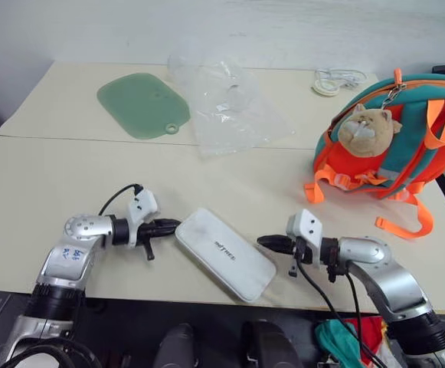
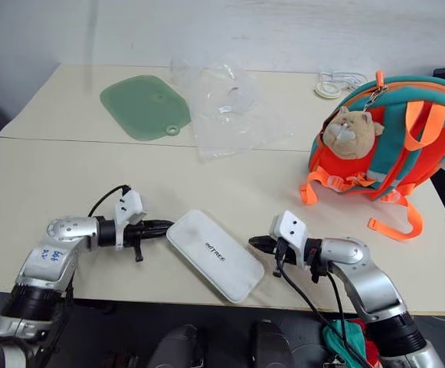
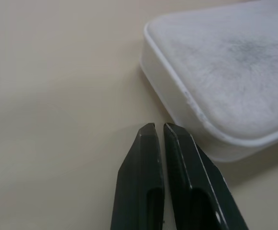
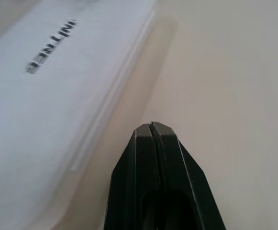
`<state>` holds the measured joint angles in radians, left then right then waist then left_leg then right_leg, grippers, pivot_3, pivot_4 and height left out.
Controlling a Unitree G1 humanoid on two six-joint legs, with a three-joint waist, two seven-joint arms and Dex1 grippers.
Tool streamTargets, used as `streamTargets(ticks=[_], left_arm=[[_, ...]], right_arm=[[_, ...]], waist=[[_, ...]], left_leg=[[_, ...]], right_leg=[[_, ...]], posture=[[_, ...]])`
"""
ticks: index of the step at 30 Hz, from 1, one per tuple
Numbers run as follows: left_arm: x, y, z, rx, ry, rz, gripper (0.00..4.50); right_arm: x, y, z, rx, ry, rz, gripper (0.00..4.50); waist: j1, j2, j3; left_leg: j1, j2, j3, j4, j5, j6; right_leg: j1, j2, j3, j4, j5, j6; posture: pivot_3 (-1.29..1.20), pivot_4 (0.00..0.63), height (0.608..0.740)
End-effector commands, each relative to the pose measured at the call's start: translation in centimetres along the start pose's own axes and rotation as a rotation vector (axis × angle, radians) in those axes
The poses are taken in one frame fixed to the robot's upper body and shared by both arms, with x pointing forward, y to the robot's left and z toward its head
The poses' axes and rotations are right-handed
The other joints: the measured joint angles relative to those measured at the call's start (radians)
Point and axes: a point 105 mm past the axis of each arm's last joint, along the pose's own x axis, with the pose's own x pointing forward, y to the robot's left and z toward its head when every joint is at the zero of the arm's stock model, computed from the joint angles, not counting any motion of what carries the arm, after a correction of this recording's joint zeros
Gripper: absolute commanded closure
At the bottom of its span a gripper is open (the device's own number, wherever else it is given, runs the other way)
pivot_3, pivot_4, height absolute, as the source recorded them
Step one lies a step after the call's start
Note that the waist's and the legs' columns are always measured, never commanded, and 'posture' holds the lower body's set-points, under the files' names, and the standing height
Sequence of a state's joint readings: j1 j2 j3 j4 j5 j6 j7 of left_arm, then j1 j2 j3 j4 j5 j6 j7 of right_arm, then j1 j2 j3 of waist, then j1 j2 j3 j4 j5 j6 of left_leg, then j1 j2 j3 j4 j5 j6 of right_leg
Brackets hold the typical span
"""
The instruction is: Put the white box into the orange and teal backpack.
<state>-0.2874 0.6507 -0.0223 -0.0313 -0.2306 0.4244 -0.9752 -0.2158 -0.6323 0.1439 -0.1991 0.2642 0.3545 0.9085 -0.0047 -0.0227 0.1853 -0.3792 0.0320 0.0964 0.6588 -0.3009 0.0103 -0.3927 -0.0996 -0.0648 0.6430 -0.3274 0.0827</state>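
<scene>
White box (image 1: 224,254) lies flat on the near table (image 1: 69,192), set diagonally, one end toward the left arm, the other close to the table's front edge. Dark lettering on its top face. Nothing grips it.

Table: two cream tops butted together, seam running across between the near and far halves.

Orange and teal backpack (image 1: 406,138) stands on the far right of the near table, leaning back, tan bear head (image 1: 368,129) on its front, orange straps trailing onto the tabletop toward the right arm. Well apart from the box.

Clear plastic bag (image 1: 222,103) crumpled on the far table, its lower edge reaching over the seam. Green mat (image 1: 142,104) flat just to the left of the bag, touching or nearly touching it; cannot tell which.

White cable coil (image 1: 333,80) at the far table's back, above the backpack.

Left gripper (image 1: 172,225) low over the table, pointing at the box's left end, tip just beside its corner; fingers (image 3: 143,182) pressed nearly together, a hairline gap only, holding nothing.

Right gripper (image 1: 266,242) low, pointing at the box's right long side, just short of it; fingers (image 4: 139,182) closed tight against each other, empty.
</scene>
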Motion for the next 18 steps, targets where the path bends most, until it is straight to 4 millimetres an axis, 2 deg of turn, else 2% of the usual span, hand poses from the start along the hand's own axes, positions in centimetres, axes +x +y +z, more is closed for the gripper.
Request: streamTargets(ticks=[1,4,8,9,12,18], left_arm=[[-1.0,-0.1,0.1,0.018,0.016,0.045,4.22],[-1.4,-0.1,0.3,0.018,-0.001,0.067,4.22],[-0.8,0.3,1.7,0.041,-0.056,0.06,4.22],[-0.6,0.6,2.1,0.051,-0.067,0.055,4.22],[-0.1,0.8,2.9,0.059,-0.085,0.035,4.22],[0.2,0.1,3.5,0.06,-0.08,-0.042,4.22]], right_arm=[[-2.0,-2.1,0.2,-0.014,0.022,-0.081,4.5],[-4.4,-1.5,-0.2,-0.006,0.054,-0.013,4.5],[-6.7,2.2,-0.9,0.056,0.101,0.215,4.5],[-6.9,3.4,-1.2,0.078,0.116,0.28,4.5],[-6.9,5.5,-1.4,0.127,0.135,0.38,4.5],[-5.4,7.7,-1.3,0.177,0.113,0.45,4.5]], waist=[[0.001,0.0,0.0],[0.004,0.0,0.0],[0.007,0.0,0.0],[0.006,0.0,0.0],[0.0,0.0,0.0],[0.001,0.0,0.0]], left_leg=[[0.0,0.0,0.0,0.0,0.0,0.0],[0.0,0.0,0.0,0.0,0.0,0.001],[0.0,0.0,-0.001,-0.001,-0.001,0.002],[0.0,0.0,-0.001,-0.001,-0.002,0.002],[0.0,0.0,-0.001,-0.001,-0.002,0.003],[0.001,0.0,0.0,-0.001,-0.001,0.001]], right_leg=[[0.0,0.0,0.0,0.0,0.0,0.0],[0.0,-0.001,0.0,-0.001,0.0,0.0],[0.001,-0.001,-0.001,-0.003,0.0,0.0],[0.002,-0.001,-0.001,-0.003,0.0,0.0],[0.001,0.0,-0.001,-0.002,0.0,0.0],[0.001,0.001,0.0,-0.001,0.0,0.0]], posture=[[0.0,0.15,0.74],[0.0,0.15,0.74],[0.0,0.15,0.74],[0.0,0.15,0.74],[0.0,0.15,0.74],[0.0,0.15,0.74]])
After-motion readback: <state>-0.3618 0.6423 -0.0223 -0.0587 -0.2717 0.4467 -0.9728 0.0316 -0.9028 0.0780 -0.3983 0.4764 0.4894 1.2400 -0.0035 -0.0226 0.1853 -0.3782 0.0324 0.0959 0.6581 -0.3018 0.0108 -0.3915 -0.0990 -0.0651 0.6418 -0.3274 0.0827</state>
